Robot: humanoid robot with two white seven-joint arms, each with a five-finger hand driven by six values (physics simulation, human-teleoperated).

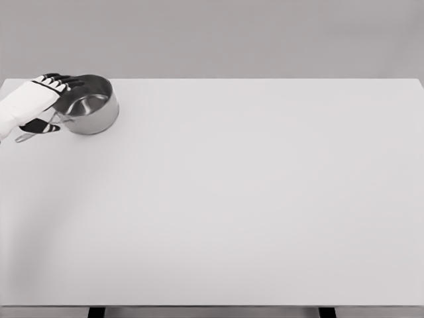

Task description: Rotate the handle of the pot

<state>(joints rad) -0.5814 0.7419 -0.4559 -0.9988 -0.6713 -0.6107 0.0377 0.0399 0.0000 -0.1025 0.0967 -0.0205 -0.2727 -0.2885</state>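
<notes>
A shiny steel pot (93,114) stands at the table's far left corner. Its thin handle (22,138) points toward the lower left. My left hand (58,103) comes in from the left edge and lies over the pot's left side. The black-tipped fingers (65,81) stretch along the far rim. The thumb (41,126) crosses the handle near where it joins the pot. The fingers look extended, not curled round anything. The hand hides part of the pot's left rim, but the handle's root shows. My right arm does not show.
The white table (252,199) spreads wide to the right and front of the pot. Its far edge runs just behind the pot and its left edge lies close to the handle.
</notes>
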